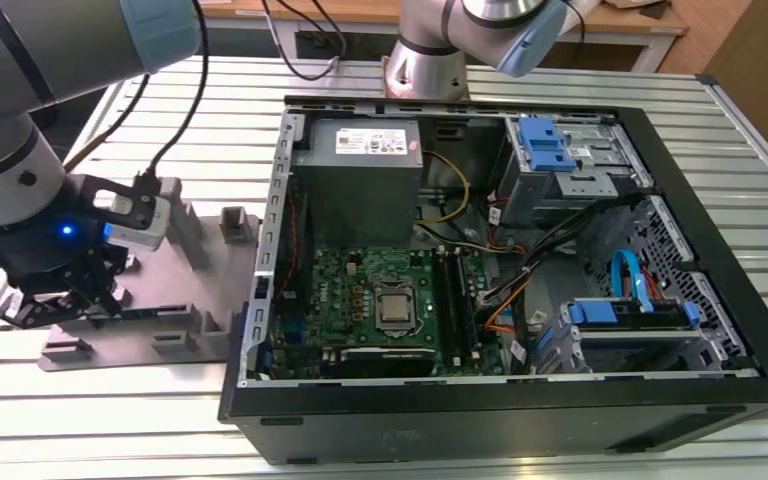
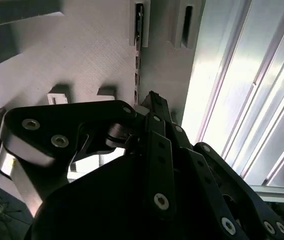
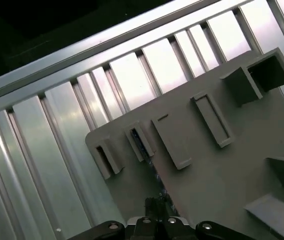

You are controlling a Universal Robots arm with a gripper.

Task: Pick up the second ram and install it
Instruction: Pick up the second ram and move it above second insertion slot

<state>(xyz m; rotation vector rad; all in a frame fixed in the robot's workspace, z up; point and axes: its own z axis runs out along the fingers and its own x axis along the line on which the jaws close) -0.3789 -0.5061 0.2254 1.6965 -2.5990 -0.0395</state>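
Exterior view: gripper (image 1: 71,300) was down on a grey holder (image 1: 157,300) on the slatted table (image 1: 117,420), to the exterior view's left of the open case (image 1: 491,425).

Second wrist view: ram (image 2: 137,60) stood on edge in 1 slot of the holder. Gripper (image 2: 149,102) was drawn narrow, pinched on the ram's near end.

First wrist view: ram (image 3: 154,175) ran from its slot to the gripper (image 3: 158,207). A 2nd slot (image 3: 104,157) lay just beside.

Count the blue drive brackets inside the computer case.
2 in the exterior view: one blue bracket on the far drive bay, another on the near drive cage. More may be hidden.
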